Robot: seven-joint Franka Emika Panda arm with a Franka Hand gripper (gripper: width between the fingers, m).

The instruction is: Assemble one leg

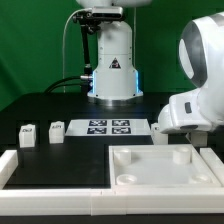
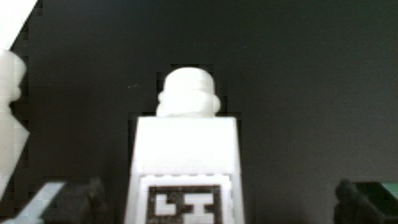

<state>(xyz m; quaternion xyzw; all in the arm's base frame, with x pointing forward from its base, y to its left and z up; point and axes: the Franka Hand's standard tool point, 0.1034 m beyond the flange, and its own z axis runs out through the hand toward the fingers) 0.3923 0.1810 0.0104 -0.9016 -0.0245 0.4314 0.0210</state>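
Note:
In the wrist view a white leg (image 2: pixel 187 150) with a black-and-white tag and a rounded threaded tip lies between my gripper's (image 2: pixel 210 208) two dark fingers (image 2: pixel 61 204). The jaws stand wide apart, with a dark gap on each side of the leg, so the gripper is open around it without touching. In the exterior view the arm's big white link (image 1: pixel 197 75) at the right hides the fingers and part of this leg. Other legs (image 1: pixel 56 130) (image 1: pixel 25 135) stand at the exterior view's left. The large white tray-like part (image 1: pixel 150 158) lies at the front right.
The marker board (image 1: pixel 107 126) lies mid-table before the robot base (image 1: pixel 110 70). A low white wall (image 1: pixel 55 180) runs along the front left. In the wrist view another white shape (image 2: pixel 13 105) shows at the edge beside the leg.

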